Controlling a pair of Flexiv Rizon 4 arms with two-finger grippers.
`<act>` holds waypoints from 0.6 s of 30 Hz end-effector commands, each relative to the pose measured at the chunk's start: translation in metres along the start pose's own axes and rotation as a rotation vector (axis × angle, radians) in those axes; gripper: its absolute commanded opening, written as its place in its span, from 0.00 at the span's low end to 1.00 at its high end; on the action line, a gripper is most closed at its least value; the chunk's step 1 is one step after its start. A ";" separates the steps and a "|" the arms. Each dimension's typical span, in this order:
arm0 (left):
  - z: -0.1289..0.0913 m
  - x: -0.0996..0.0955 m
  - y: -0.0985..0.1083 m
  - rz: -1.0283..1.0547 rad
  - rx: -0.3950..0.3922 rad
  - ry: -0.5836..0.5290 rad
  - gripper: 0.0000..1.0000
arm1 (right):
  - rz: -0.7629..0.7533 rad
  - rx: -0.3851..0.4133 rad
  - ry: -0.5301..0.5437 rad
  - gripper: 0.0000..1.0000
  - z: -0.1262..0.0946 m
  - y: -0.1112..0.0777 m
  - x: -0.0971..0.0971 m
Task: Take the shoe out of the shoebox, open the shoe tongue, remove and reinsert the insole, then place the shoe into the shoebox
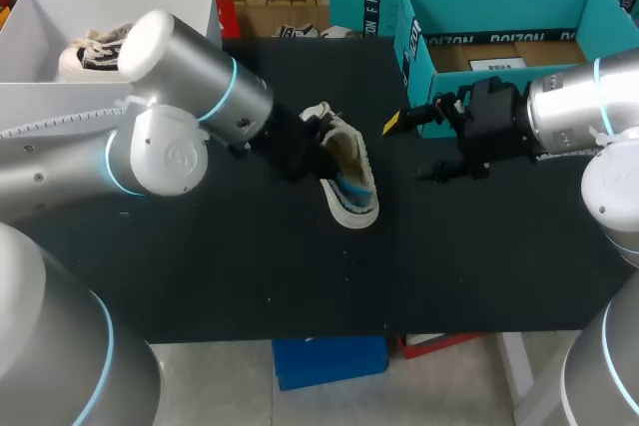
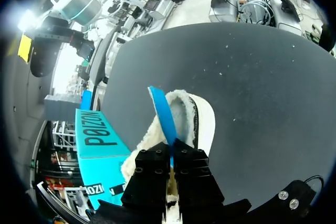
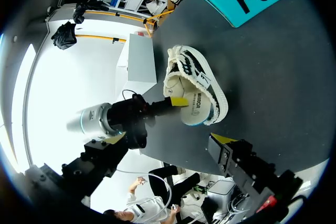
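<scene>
In the head view the shoe (image 1: 349,182) stood on its sole in the middle of the black bench (image 1: 250,266), outside of the teal shoebox (image 1: 411,42). The shoebox stood open at the far right part of the bench. My left arm came in from the left, and its tool (image 1: 305,137) was at the heel end of the shoe. From that view I could not see how its fingers stood, because the black tool was in front of the dark bench.

The left wrist view showed this better. There the two black fingers were pressed together, and the blue insole (image 2: 164,111) was clamped between them. The insole came up out of the fleece-lined opening of the shoe as a narrow blue strip. The yellow tips were hidden in that view.

The right wrist view gave me the other side of the shoe: the knitted cream and black upper and the thick pale sole. One yellow tip of the left tool was touching the heel rim, and some blue was visible low at the heel.

My right tool (image 1: 407,150) hung just beside the near left corner of the shoebox, to the right of the shoe and not touching it. Its fingers were apart and held nothing. In its own wrist view both of its yellow tips were visible.
</scene>
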State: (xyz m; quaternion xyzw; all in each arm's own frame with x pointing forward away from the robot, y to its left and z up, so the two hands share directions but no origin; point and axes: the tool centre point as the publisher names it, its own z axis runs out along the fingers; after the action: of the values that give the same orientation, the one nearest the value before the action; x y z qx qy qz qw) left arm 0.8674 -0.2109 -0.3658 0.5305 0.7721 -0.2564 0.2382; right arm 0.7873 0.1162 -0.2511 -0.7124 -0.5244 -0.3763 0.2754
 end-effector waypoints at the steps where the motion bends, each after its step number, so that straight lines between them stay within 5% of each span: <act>1: 0.006 -0.004 0.005 -0.002 -0.011 0.013 0.00 | 0.001 0.000 -0.001 1.00 0.001 0.000 0.001; 11: -0.003 -0.006 -0.009 0.009 0.025 -0.009 0.00 | 0.001 0.000 -0.001 1.00 0.001 0.000 0.001; 18: 0.007 0.012 -0.018 0.064 -0.002 0.064 0.00 | 0.001 0.000 -0.001 1.00 0.001 0.000 0.001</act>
State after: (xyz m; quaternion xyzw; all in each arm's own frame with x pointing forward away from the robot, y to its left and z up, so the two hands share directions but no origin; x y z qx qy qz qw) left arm 0.8500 -0.2111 -0.3743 0.5633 0.7585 -0.2435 0.2192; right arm 0.7873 0.1162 -0.2511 -0.7124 -0.5244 -0.3763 0.2754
